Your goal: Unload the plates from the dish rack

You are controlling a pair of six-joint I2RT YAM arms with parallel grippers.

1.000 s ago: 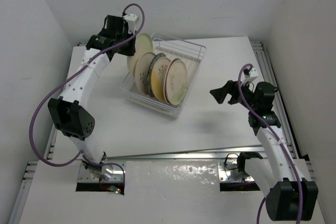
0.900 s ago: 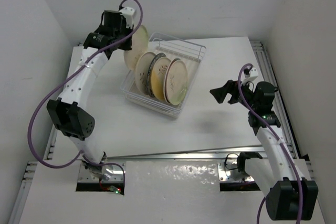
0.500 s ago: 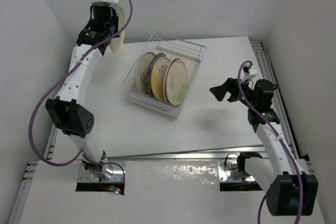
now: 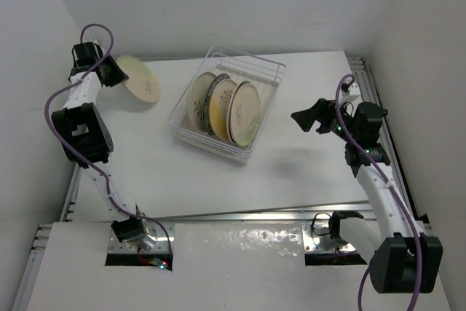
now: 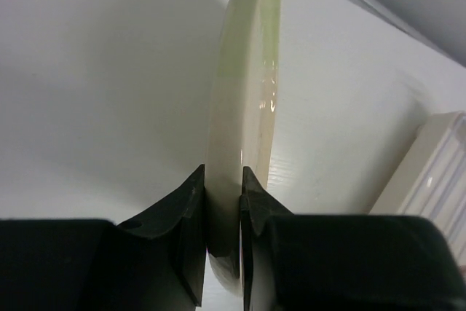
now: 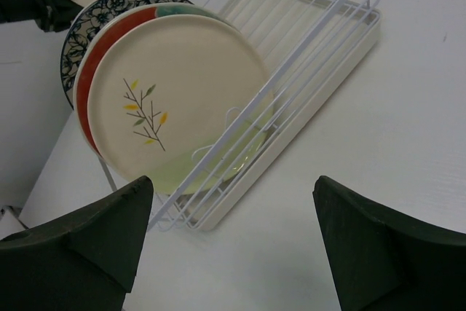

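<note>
Okay, the white worktop (image 4: 306,172) carries the clear dish rack (image 4: 271,71), set at an angle mid-surface. Several plates (image 4: 244,113) stand on edge, leaning together at its near-left end: a sprig-motif one outermost, red-and-teal and blue-patterned ones behind it. One cream plate (image 4: 140,79) is outside the rack, to its left, over the far-left corner. The left hand (image 4: 108,72) pinches that plate's rim. The right hand (image 4: 309,116) is spread and holds nothing, right of the rack and apart from it.

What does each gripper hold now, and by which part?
The left gripper pinches a cream plate by its rim; the right gripper holds nothing.
</note>
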